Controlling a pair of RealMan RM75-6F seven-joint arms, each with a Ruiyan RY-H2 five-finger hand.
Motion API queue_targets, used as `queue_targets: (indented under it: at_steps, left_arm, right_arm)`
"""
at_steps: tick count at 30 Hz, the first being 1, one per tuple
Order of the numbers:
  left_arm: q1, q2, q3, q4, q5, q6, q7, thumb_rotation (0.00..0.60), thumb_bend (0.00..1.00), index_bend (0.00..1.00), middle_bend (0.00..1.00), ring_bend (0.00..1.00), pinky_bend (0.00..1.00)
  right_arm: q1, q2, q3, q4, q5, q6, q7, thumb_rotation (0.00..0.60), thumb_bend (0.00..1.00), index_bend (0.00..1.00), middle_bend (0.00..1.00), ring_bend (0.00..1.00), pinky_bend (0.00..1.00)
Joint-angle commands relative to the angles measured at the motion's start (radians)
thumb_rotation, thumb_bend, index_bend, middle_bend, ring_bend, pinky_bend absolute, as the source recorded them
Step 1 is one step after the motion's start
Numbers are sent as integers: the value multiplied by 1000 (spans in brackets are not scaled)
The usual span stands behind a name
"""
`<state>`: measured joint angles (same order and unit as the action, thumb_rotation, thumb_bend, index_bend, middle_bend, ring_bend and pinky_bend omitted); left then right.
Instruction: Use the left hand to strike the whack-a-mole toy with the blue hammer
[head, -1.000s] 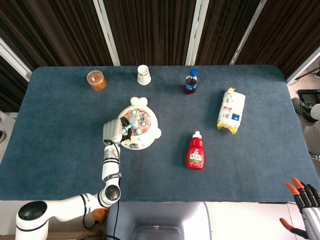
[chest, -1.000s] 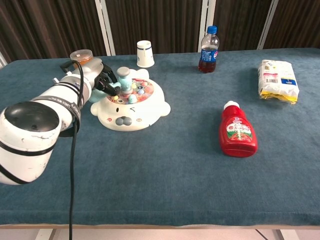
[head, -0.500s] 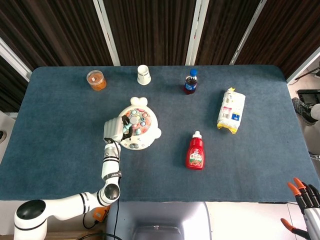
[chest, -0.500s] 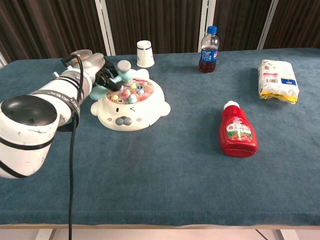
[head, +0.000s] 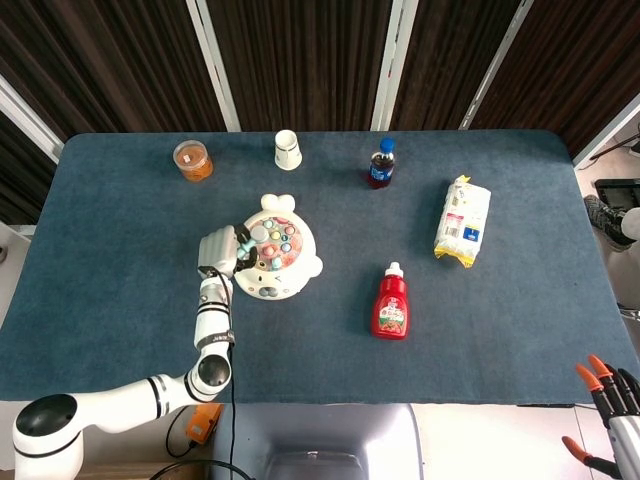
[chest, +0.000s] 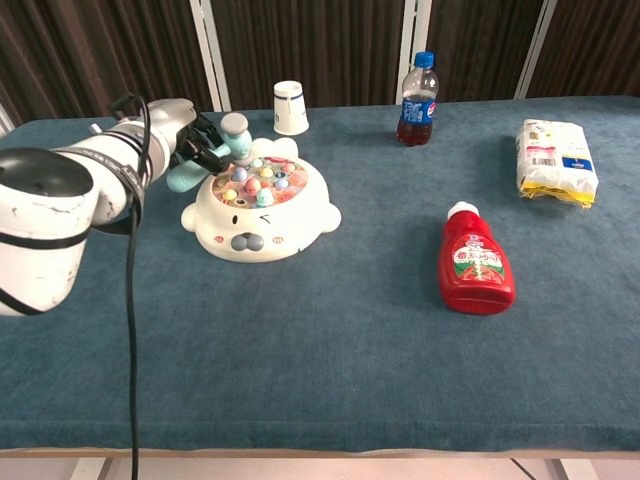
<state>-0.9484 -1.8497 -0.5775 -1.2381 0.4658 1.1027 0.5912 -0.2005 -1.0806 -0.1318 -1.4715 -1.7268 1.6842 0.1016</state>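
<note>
We see the left hand (chest: 188, 146) gripping the blue hammer (chest: 231, 134), its head raised just above the whack-a-mole toy (chest: 260, 209) at approx. 10 o'clock. Right hand (head: 612, 402), far right edge: open and empty.

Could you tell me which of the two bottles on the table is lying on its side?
The red ketchup bottle lies flat, white cap pointing away from the robot; the blue-capped soda bottle stands upright near the far edge.

Cream round plastic whack-a-mole toy (chest: 262, 210), pastel pegs; pale blue plastic hammer (chest: 234, 135); red squeeze ketchup bottle (chest: 475, 265), white cap; dark blue cloth counter (chest: 350, 350).
</note>
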Motion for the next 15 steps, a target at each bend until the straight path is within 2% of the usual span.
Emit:
queue_targets:
  at_steps: [1,15]
  left_arm:
    - [-16,18,-10,17,-34,-22,18,600,806,691,1000,926,1000]
    - [-41,41,27,28,-95,-58,54,600,807,691,1000,931,1000]
  right_arm:
    - [0,1,1,0,2,0,1,600,174,0,26,0,0]
    - [0,-1,2,-7,4,-6,-12,600,174,0,26,0,0]
